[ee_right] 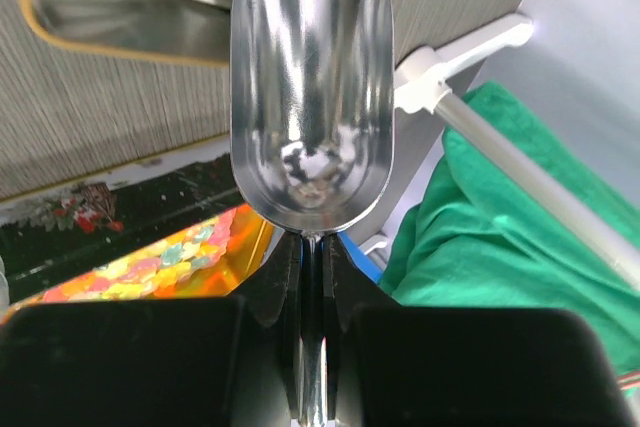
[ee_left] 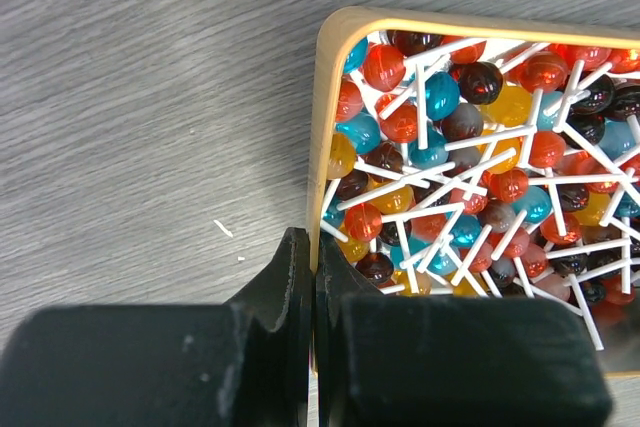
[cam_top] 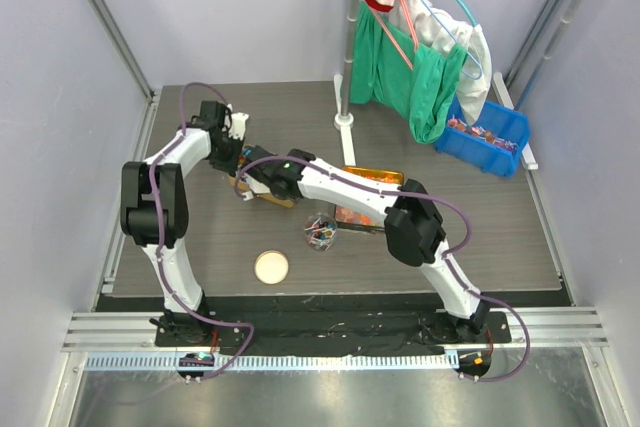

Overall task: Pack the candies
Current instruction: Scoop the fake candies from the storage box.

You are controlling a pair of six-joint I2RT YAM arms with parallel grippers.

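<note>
The candies (ee_left: 470,147), ball sweets on white sticks in red, blue, orange and dark wrappers, are heaped in a tan-rimmed tray (ee_left: 322,97) on the counter (cam_top: 480,237). The left tool (ee_left: 309,247) is closed tight, with the near rim of that tray pinched between its fingers, so the tray is judged to be steadied for scooping. The right tool (ee_right: 312,252) is clamped on the thin handle of a metal scoop (ee_right: 310,77). The bowl of the scoop is empty, with only reflections in it. In the overhead view the scoop end of the right arm is placed over the tray, just beside the left tool.

A small clear jar (cam_top: 319,230) is set on the counter near the tray, on the side towards the arm bases. Coloured pieces can be made out inside it, though how full it is cannot be told. A round lid (cam_top: 271,267), taken to belong to the jar, lies apart from it on the counter. The orange tray (cam_top: 385,176) of jelly pieces and the blue bin (cam_top: 487,132) of wrapped sweets at the far right are touched by neither tool.

The task is judged to be under way but well short of done. Something has been put in the jar, yet a dense heap of candies is left in the tray, the scoop carries no load, and the jar is not yet lidded. More scooping, tipping into the jar and closing are thought to remain.
</note>
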